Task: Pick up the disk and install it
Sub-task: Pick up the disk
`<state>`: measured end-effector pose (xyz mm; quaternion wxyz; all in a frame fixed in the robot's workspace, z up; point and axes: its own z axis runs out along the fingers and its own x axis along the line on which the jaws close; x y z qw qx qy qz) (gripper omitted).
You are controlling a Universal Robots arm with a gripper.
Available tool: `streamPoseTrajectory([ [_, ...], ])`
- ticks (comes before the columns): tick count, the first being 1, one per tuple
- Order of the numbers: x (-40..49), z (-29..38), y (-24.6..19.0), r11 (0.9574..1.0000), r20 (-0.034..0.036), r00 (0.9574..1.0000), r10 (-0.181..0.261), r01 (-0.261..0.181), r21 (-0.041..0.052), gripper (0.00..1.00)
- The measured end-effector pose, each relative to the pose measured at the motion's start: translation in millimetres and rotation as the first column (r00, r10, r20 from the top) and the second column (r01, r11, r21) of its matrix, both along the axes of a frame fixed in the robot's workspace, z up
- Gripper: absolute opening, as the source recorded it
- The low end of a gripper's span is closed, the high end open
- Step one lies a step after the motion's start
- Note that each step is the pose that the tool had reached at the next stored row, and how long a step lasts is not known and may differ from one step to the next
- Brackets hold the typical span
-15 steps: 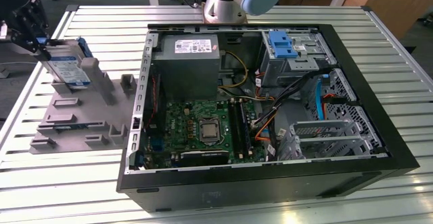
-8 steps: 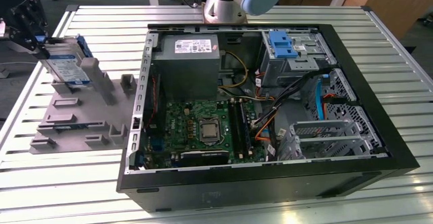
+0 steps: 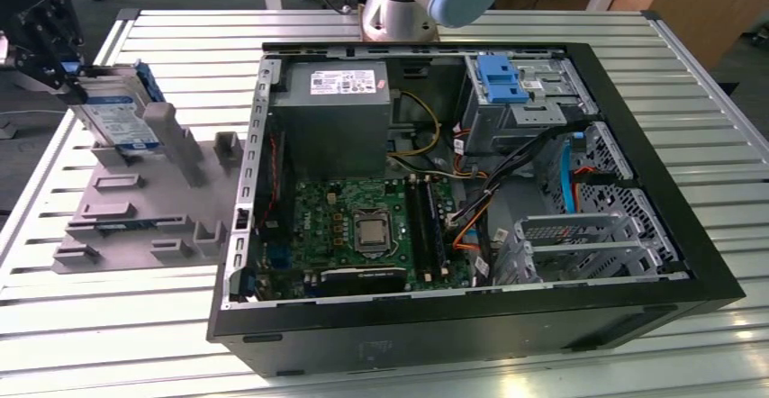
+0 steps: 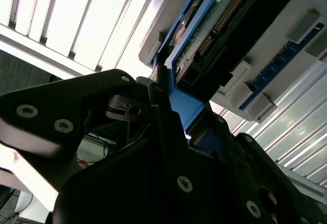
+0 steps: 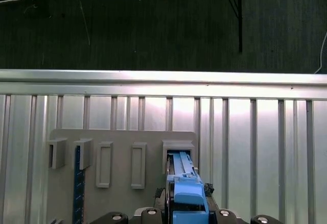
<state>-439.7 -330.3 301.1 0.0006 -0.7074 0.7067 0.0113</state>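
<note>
The disk (image 3: 118,117), a silver drive with a white-and-blue label in a blue carrier frame, stands on edge over the grey holder stand (image 3: 132,222) at the exterior view's left. My black gripper (image 3: 63,63) is shut on its upper end. In the second wrist view the black fingers (image 4: 156,89) clamp the blue frame, and the disk's circuit-board side (image 4: 225,20) extends away from them. In the first wrist view the disk (image 5: 183,183) runs from the gripper (image 5: 186,213) to a slot of the stand (image 5: 117,142). Whether its lower end still sits in that slot is unclear.
An open black computer case (image 3: 481,330) lies in the middle of the slatted metal table (image 3: 121,344), showing a green mainboard (image 3: 360,227), grey power supply (image 3: 330,101) and a drive bay with a blue bracket (image 3: 502,78). A thin blue strip (image 5: 78,183) stands in another holder slot.
</note>
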Motion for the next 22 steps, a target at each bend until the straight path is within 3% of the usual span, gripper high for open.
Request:
streamPoseTrajectory([
  [22, 0.0, 7.2, 0.0, 1.0, -0.0001, 1.0, 0.0, 0.0, -0.0001, 0.36],
])
